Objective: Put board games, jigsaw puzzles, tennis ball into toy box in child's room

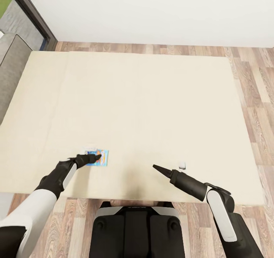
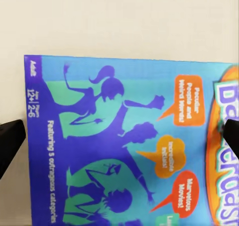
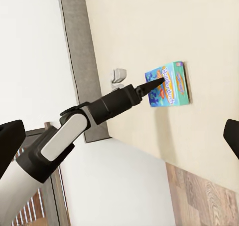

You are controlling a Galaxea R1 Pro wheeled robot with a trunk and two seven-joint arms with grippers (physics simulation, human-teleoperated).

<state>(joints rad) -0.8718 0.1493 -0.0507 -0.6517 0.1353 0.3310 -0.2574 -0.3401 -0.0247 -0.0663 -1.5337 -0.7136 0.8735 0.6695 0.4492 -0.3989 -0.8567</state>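
You are at the big low bed (image 1: 152, 98) with its wide beige mattress. It lies flat in front of you, with wood floor around it and a white wall behind.

Your left arm reaches out over the near part of the mattress. Your right arm reaches out too, well apart from it.

The narrow blue board game box (image 1: 99, 157) lies flat on the mattress, close to the near edge. It has purple dancing shapes and orange speech bubbles on it.

The left gripper (image 1: 95, 158) sits right over the blue box. Its two black fingers (image 2: 10, 141) are spread wide, one by the box's edge and the other over its title. They are not pinching it yet.

The right gripper (image 1: 156, 168) hangs in the air over the bare mattress. In its wrist view the dark tips stand far apart, so it looks spread too, with nothing in it.

I think you are on the step of picking up this game. Next, go down a little, line the fingers up with the box edges, and squeeze. Then lift gently so the flat box does not slip.
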